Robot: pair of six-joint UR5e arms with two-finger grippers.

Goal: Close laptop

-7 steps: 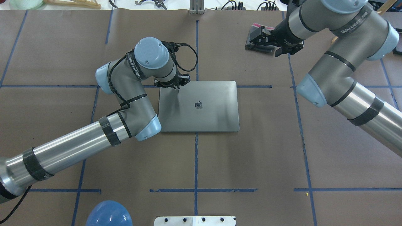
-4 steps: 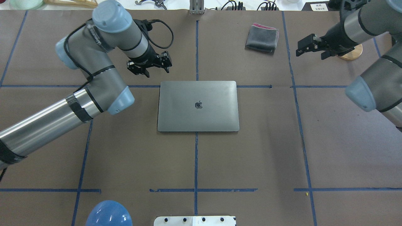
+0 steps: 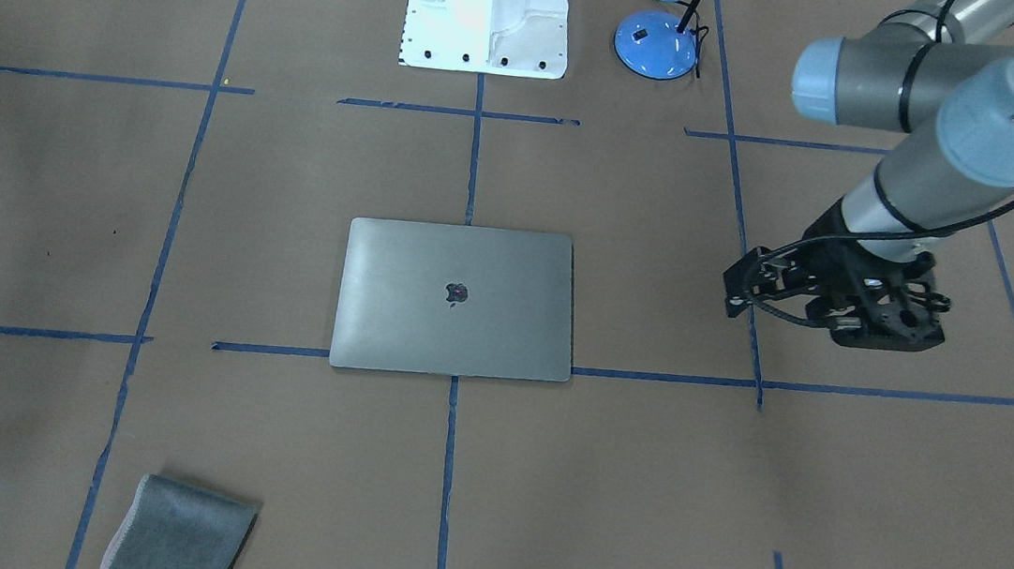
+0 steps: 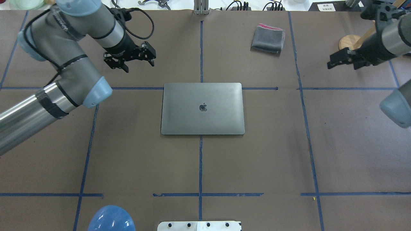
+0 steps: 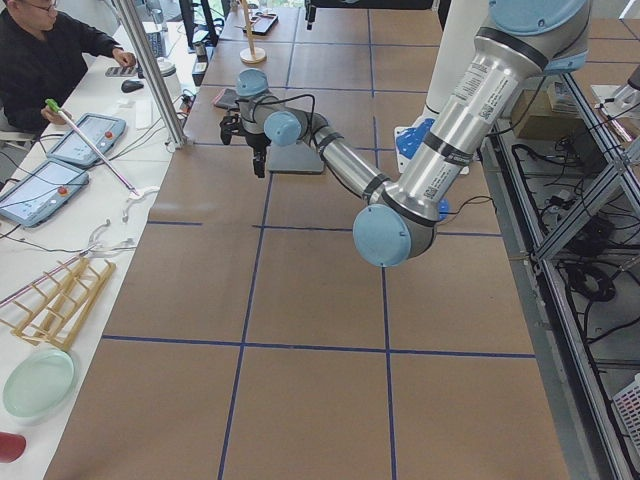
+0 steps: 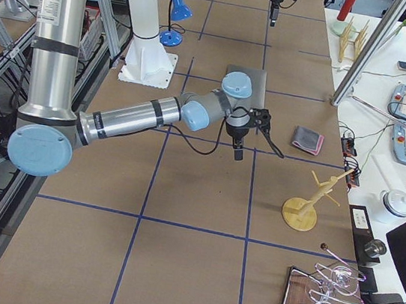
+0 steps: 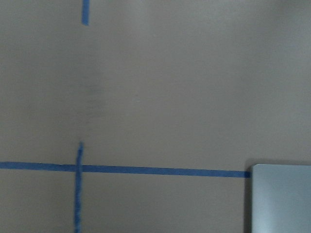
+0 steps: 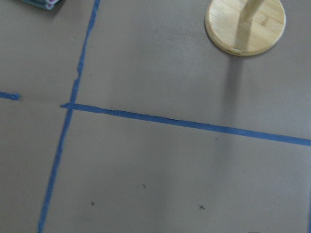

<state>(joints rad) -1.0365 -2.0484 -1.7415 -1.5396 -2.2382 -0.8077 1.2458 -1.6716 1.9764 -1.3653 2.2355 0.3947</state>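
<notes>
The space-grey laptop (image 4: 202, 109) lies shut and flat in the middle of the table, lid up with the apple logo showing. It also shows in the front-facing view (image 3: 456, 298), and one corner of it shows in the left wrist view (image 7: 282, 199). My left gripper (image 4: 138, 65) hangs open and empty above the table, beyond the laptop's far left corner and apart from it. My right gripper (image 4: 343, 65) is open and empty at the far right, well away from the laptop.
A small folded grey cloth (image 4: 268, 38) lies at the far side, right of the middle. A wooden stand's round base (image 4: 350, 41) is behind my right gripper. A blue lamp (image 4: 110, 219) and the white robot base (image 3: 489, 9) are at the near edge.
My left gripper has lifted off the laptop lid's far left corner and drawn back to the left. My right gripper has moved from the cloth towards the right edge. The laptop stays shut.
</notes>
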